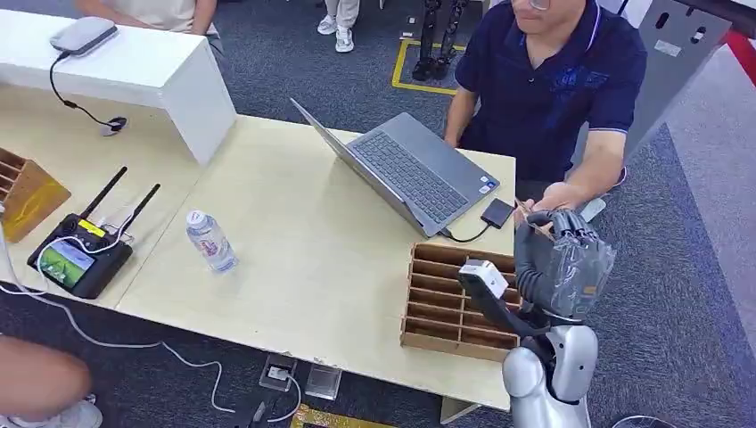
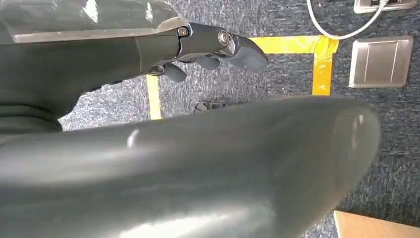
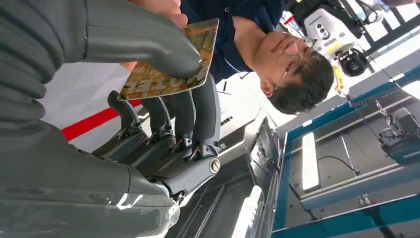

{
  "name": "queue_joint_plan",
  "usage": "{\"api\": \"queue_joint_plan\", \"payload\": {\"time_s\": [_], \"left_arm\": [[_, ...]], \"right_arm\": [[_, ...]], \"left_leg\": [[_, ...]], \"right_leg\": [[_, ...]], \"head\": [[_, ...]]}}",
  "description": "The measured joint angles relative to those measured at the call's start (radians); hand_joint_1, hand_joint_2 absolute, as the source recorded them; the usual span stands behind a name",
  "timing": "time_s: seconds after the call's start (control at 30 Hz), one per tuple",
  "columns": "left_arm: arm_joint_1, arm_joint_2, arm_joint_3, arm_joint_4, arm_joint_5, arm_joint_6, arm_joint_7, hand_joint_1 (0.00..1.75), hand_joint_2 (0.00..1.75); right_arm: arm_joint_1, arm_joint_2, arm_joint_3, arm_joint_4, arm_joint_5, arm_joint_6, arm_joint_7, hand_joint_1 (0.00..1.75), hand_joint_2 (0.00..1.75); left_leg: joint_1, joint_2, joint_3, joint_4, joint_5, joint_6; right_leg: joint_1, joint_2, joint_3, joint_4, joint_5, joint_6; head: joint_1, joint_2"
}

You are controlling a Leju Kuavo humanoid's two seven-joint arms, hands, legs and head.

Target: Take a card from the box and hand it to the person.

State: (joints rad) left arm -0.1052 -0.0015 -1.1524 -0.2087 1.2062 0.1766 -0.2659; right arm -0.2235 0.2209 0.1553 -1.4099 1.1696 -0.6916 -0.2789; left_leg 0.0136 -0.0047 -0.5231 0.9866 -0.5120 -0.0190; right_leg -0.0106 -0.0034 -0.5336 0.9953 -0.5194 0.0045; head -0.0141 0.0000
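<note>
The right hand (image 3: pixel 148 99) pinches a thin golden-brown printed card (image 3: pixel 168 64) between thumb and fingers, right of the slotted wooden box (image 1: pixel 459 303), at the person's hand (image 1: pixel 553 198). Judged light, stiff, slick: best gripped by its free edge

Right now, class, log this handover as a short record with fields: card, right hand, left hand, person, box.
card: gold card, pinched by the right hand's thumb and fingers
right hand: raised beside the box, toward the person
left hand: hanging over the carpet, holding nothing
person: seated, hand at the card
box: wooden, slotted, on the table
</note>
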Motion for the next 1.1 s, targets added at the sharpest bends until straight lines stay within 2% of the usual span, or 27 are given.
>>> {"api": "queue_joint_plan", "payload": {"time_s": [0.03,0.07,0.13,0.17,0.3,0.37,0.47,0.5,0.53,0.63,0.7,0.83,0.97,1.1], "left_arm": [[0.0,0.0,0.0,0.0,0.0,-0.004,0.0,0.0,0.0],[0.0,0.0,-0.001,0.0,0.0,-0.011,-0.001,0.0,1.75],[0.0,0.0,-0.002,0.0,0.0,-0.027,-0.006,0.0,1.75],[0.0,0.0,-0.003,-0.001,-0.001,-0.036,-0.011,0.0,0.0],[0.0,0.0,-0.011,-0.002,-0.004,-0.066,-0.021,0.0,0.0],[0.0,0.001,-0.011,-0.002,0.0,-0.073,-0.022,0.0,0.0],[-0.001,0.001,-0.011,-0.002,0.015,-0.071,-0.019,0.0,0.0],[-0.001,0.001,-0.011,-0.002,0.019,-0.068,-0.019,0.0,0.0],[-0.001,0.002,-0.011,-0.002,0.021,-0.064,-0.018,0.0,0.0],[-0.002,0.005,-0.011,-0.002,0.028,-0.058,-0.014,0.0,0.0],[-0.001,0.007,-0.011,-0.002,0.03,-0.057,-0.012,0.0,0.0],[-0.001,0.011,-0.011,-0.002,0.036,-0.051,-0.01,0.0,0.0],[0.0,0.013,-0.011,-0.002,0.045,-0.043,-0.01,0.0,0.0],[0.0,0.015,-0.011,-0.002,0.053,-0.039,-0.011,0.0,0.0]], "right_arm": [[0.001,0.0,0.0,0.0,0.0,0.0,0.0,1.45,1.75],[0.001,0.0,-0.002,0.0,0.0,0.0,0.001,0.0,1.75],[0.003,0.0,-0.003,0.0,-0.001,0.0,0.003,0.0,1.75],[0.003,0.0,-0.004,0.0,-0.002,0.0,0.005,0.0,1.75],[0.006,0.0,-0.008,0.0,-0.019,0.0,0.017,0.0,1.75],[0.006,0.0,-0.004,0.004,-0.125,0.0,0.041,0.0,1.75],[-0.003,-0.013,0.039,0.02,-0.431,0.008,0.107,0.0,1.75],[-0.011,-0.026,0.067,0.026,-0.577,0.024,0.128,0.0,1.75],[-0.02,-0.043,0.1,0.03,-0.746,0.049,0.144,0.0,1.75],[-0.036,-0.1,0.191,0.029,-1.144,0.152,0.151,0.0,1.75],[-0.034,-0.138,0.229,0.016,-1.281,0.204,0.147,0.0,1.75],[-0.025,-0.222,0.297,-0.019,-1.416,0.28,0.16,0.0,1.75],[0.019,-0.297,0.352,-0.061,-1.461,0.339,0.19,0.0,1.75],[0.055,-0.35,0.382,-0.096,-1.482,0.36,0.198,0.0,1.75]], "left_leg": [[0.0,0.0,0.0,0.0,0.0,0.0],[0.0,0.0,0.0,0.0,0.0,0.0],[0.0,0.0,0.0,0.0,0.0,0.0],[0.0,0.0,0.0,0.0,0.0,0.0],[0.0,0.0,0.0,0.0,0.0,0.0],[0.0,0.0,0.0,0.0,0.0,0.0],[0.0,0.0,-0.001,0.0,0.0,0.0],[0.0,0.0,-0.001,0.0,0.0,0.0],[0.0,0.0,0.0,0.0,0.0,0.0],[0.0,0.0,0.0,0.0,0.0,0.0],[0.0,-0.001,0.0,0.0,0.0,0.0],[0.0,-0.001,0.0,0.0,0.0,0.0],[0.0,-0.001,0.0,0.0,0.0,0.0],[0.0,-0.001,0.0,0.0,0.0,0.0]], "right_leg": [[0.0,0.0,0.0,0.0,0.0,0.0],[0.0,0.0,0.0,0.0,0.0,0.0],[0.0,0.0,0.0,0.0,0.0,0.0],[0.0,0.0,0.0,0.0,0.0,0.0],[0.0,0.0,0.0,0.0,0.0,0.0],[0.0,0.0,0.0,0.0,0.0,0.0],[0.0,0.0,0.0,0.0,0.0,0.0],[0.0,0.0,0.0,0.0,0.0,0.0],[0.0,0.0,0.0,0.001,0.0,0.0],[0.0,0.0,0.0,0.0,0.0,0.0],[0.0,-0.001,0.0,0.0,0.0,0.0],[0.0,0.0,0.0,0.0,0.0,0.0],[0.0,-0.001,0.0,0.0,0.0,0.0],[0.0,0.0,0.0,0.0,0.0,0.0]], "head": [[0.0,0.0],[0.0,0.0],[0.0,0.0],[0.0,0.0],[0.0,0.0],[0.0,0.0],[0.0,0.0],[0.0,0.0],[0.0,0.0],[0.0,0.0],[0.0,0.0],[0.0,0.0],[0.0,0.0],[0.0,0.0]]}}
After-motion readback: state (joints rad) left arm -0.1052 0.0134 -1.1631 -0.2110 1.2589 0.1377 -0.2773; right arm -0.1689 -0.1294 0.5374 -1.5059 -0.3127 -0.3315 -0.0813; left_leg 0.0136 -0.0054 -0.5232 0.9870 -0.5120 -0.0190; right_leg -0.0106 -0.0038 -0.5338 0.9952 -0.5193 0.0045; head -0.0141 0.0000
